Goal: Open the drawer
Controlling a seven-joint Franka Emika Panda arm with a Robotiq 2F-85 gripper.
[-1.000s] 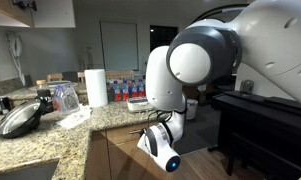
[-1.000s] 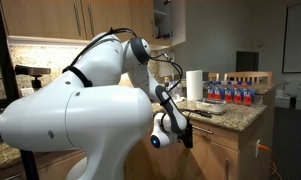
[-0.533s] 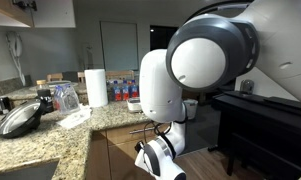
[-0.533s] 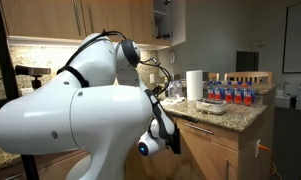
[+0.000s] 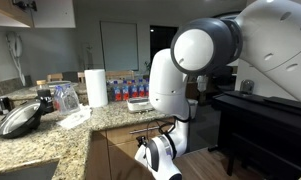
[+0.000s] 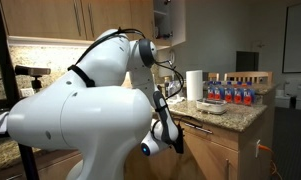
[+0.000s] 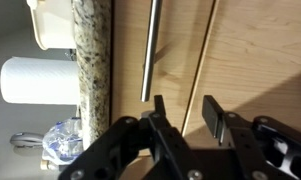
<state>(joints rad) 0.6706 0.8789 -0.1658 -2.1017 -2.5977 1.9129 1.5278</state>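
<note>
The drawer [image 7: 180,40] is a light-brown wood front just under the granite counter edge [image 7: 93,60], and its silver bar handle [image 7: 150,50] runs along it in the wrist view. My gripper [image 7: 185,115] is open just past the handle's near end. Its black fingers [image 7: 212,112] straddle the seam between the drawer front and the taller cabinet panel [image 7: 260,60], and nothing is between them. In both exterior views my gripper [image 5: 155,155] [image 6: 170,140] hangs low against the cabinet front, below the counter. The arm hides part of the drawer there.
The granite countertop [image 5: 50,140] carries a paper towel roll [image 5: 95,87], a row of bottles [image 5: 125,88], a dark pan [image 5: 20,118] and a flat tray [image 6: 208,108]. A dark piece of furniture [image 5: 260,115] stands close beside the arm. Upper cabinets [image 6: 90,25] hang above.
The wrist has sunk lower along the cabinet front over the last second, and the arm's upper joints have shifted. The jaws have come apart from shut.
</note>
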